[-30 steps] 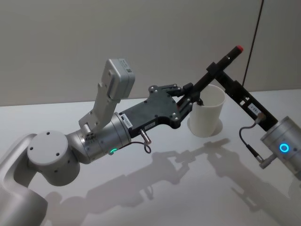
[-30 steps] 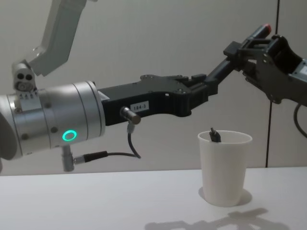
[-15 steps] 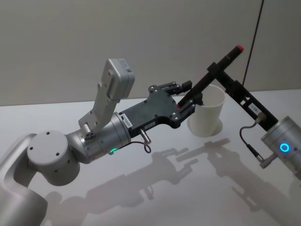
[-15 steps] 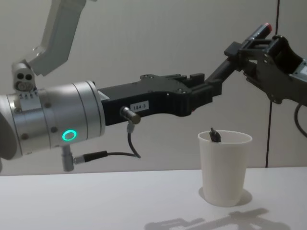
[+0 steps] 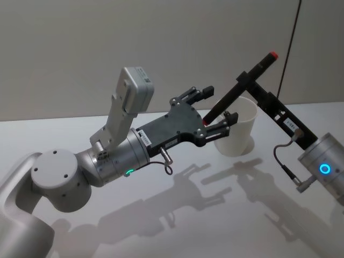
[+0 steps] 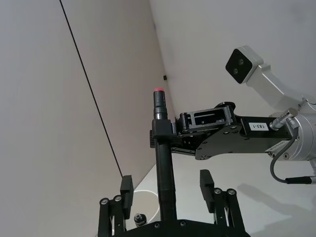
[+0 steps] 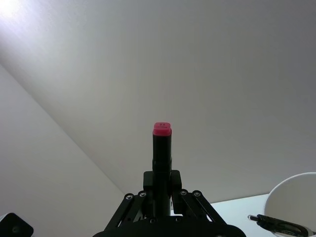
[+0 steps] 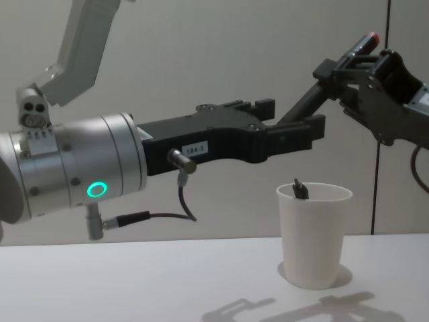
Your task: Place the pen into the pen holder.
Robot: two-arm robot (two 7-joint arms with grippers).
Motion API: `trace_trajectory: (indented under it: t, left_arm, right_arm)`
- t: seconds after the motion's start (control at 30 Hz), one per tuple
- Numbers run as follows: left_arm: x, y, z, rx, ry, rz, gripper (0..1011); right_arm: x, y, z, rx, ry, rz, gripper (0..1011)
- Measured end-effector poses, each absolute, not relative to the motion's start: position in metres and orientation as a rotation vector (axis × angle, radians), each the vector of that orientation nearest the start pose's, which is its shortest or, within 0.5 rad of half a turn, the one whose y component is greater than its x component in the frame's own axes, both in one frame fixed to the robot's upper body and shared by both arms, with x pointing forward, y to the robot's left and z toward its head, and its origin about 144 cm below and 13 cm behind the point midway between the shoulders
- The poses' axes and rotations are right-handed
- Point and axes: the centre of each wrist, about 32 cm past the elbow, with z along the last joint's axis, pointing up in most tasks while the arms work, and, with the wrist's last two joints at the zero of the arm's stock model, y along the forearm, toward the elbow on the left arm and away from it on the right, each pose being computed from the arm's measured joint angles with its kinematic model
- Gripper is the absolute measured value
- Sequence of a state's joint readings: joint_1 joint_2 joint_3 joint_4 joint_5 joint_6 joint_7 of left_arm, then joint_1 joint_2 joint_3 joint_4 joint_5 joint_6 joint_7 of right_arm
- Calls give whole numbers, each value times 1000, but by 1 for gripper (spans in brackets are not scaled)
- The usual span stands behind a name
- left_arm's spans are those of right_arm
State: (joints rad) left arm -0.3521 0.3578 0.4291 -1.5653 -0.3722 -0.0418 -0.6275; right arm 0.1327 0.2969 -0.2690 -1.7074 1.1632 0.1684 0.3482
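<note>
Item: white table (image 5: pixel 177 226), matte and bare apart from shadows of the arms; behind it a plain pale wall with a thin dark vertical seam at the right. On the table's far right we record the pen holder (image 8: pixel 314 235), a white paper cup standing upright, with the dark tip of another pen (image 8: pixel 299 189) showing above its rim. The pen (image 5: pixel 242 83), black with a red cap end, is held aloft and tilted, above the cup, red end uppermost. The right gripper (image 5: pixel 251 85) comes in from the right and we see its fingers pinching the pen's upper part. The left gripper (image 5: pixel 215 110) reaches in from the left at about the same height, its fingers (image 6: pixel 207 183) spread apart on either side of the pen's lower shaft without touching it. In the chest view the pen's lower end is hidden behind the left gripper, and we cannot tell how far it stands above the cup's rim.
</note>
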Motion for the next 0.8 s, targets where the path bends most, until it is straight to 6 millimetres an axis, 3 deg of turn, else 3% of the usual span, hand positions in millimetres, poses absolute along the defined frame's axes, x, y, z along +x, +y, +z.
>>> trace_trajectory:
  t: [0.27, 0.8]
  left_arm:
    - [525, 205, 1235, -61, -229, 542, 1001]
    - [525, 205, 1235, -61, -229, 542, 1001]
  right_arm:
    - [480, -221, 1214, 616, 554, -738, 189]
    - [489, -237, 1214, 546, 393, -824, 187]
